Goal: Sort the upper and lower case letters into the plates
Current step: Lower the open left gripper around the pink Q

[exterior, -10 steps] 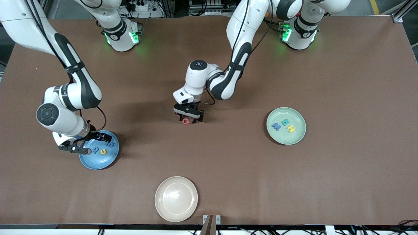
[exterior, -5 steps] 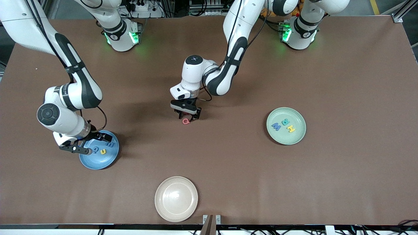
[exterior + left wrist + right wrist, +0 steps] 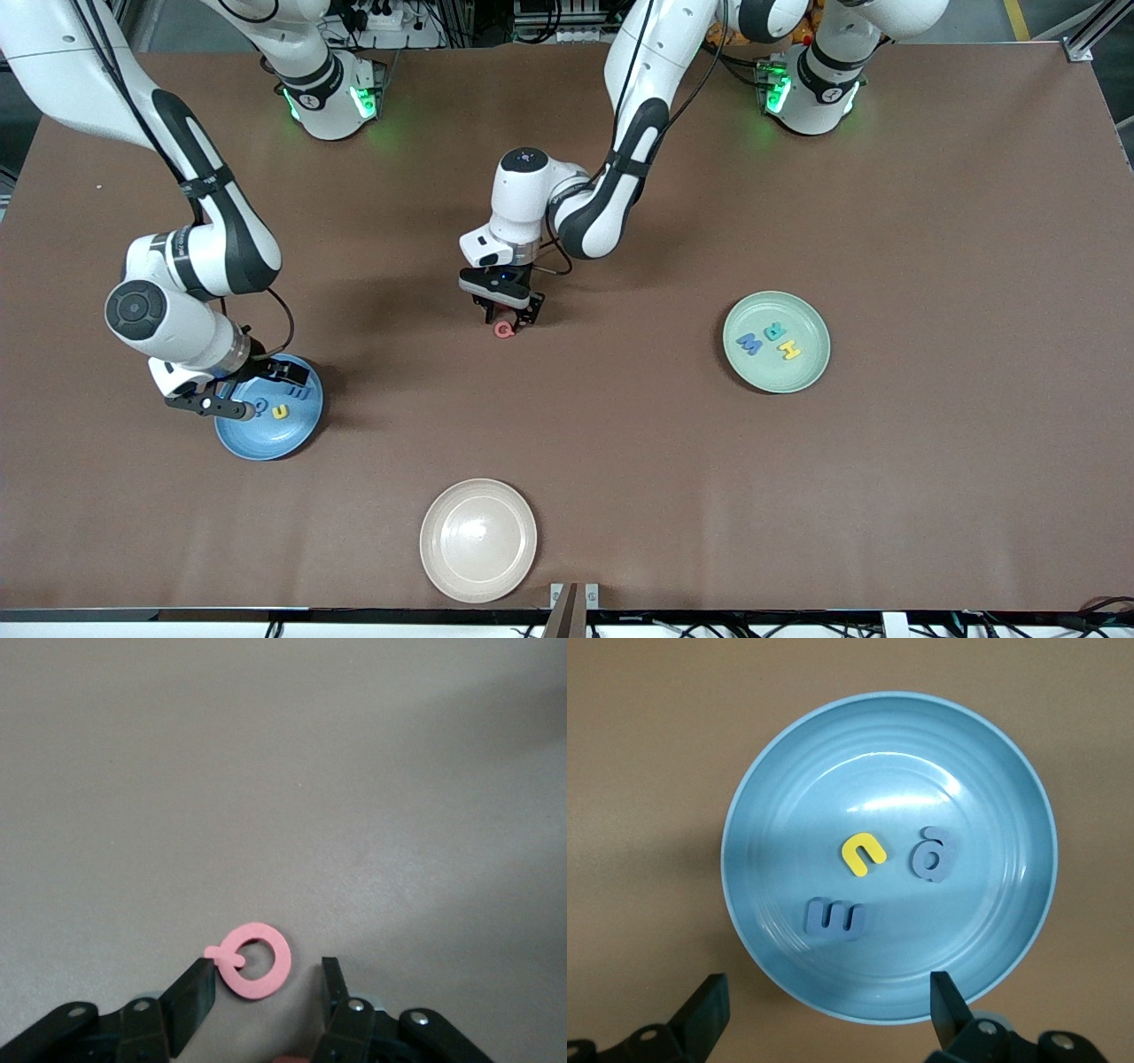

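Observation:
A pink ring-shaped letter with a small tail (image 3: 504, 330) (image 3: 255, 960) lies flat mid-table. My left gripper (image 3: 507, 317) (image 3: 267, 970) is low over it and open, its fingers on either side: one touches the tail, the other stands clear. The sky blue plate (image 3: 266, 439) (image 3: 992, 930) sits toward the right arm's end and holds a yellow letter (image 3: 862, 853) and two grey-blue letters (image 3: 934, 855) (image 3: 835, 917). My right gripper (image 3: 252, 390) (image 3: 828, 992) hangs open over that plate's rim, holding nothing. The mint green plate (image 3: 775, 372) toward the left arm's end holds three letters.
A cream-beige plate (image 3: 478, 540) with nothing in it sits near the table edge closest to the front camera, between the two coloured plates. Bare brown table surrounds the pink letter, except for another pink piece close by it.
My left gripper shifted slightly toward the right arm's end and its fingers narrowed around the pink letter. The right arm shifted a touch over the blue plate.

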Robot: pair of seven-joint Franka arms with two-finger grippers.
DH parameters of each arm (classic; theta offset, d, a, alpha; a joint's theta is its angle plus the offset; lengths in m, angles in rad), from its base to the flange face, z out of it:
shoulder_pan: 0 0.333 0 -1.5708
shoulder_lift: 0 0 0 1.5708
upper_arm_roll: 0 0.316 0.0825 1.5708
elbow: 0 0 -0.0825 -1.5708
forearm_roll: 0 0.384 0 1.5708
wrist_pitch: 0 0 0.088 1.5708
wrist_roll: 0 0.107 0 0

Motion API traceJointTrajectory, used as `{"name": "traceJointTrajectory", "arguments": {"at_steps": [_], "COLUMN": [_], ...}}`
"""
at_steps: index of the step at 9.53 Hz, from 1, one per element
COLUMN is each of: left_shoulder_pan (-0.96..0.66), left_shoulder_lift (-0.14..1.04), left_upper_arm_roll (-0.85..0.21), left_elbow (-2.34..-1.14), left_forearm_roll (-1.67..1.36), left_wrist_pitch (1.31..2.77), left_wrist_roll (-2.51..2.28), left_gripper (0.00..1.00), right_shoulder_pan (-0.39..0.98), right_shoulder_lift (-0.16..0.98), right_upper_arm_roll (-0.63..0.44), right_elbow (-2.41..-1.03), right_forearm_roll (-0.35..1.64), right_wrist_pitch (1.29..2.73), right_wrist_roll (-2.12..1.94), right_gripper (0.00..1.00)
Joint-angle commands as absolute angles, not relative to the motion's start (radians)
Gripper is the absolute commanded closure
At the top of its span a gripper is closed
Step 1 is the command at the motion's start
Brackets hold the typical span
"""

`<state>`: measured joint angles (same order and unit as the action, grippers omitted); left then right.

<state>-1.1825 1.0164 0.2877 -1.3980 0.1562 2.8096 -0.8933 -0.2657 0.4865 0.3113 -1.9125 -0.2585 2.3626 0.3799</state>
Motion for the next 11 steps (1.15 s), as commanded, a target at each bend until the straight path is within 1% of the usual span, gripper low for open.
{"name": "traceJointTrajectory", "arguments": {"at_steps": [1,9,11], "left_shoulder_pan": [-1.193,-1.201,-1.221], "left_shoulder_lift": [1.072,1.072,1.071], "left_upper_arm_roll": [0.336,0.327,0.327], "left_elbow": [-1.33,-1.338,-1.336], "left_forearm_roll": [0.179,0.176,0.173], "left_wrist_pitch": [2.795,2.792,2.737], "left_wrist_roll": [-0.92,-0.959,-1.012], "left_gripper": [0.44,0.45,0.46], "right_shoulder_pan": [-0.265,-0.261,-0.261], "right_shoulder_lift": [0.494,0.494,0.492], "right_upper_arm_roll": [0.318,0.319,0.319], "right_elbow": [-1.894,-1.893,-1.894], "right_forearm_roll": [-0.281,-0.281,-0.278], "right_wrist_pitch": [2.349,2.349,2.349], "right_wrist_roll": [0.393,0.393,0.396], "right_gripper": [0.0,0.0,0.0]}}
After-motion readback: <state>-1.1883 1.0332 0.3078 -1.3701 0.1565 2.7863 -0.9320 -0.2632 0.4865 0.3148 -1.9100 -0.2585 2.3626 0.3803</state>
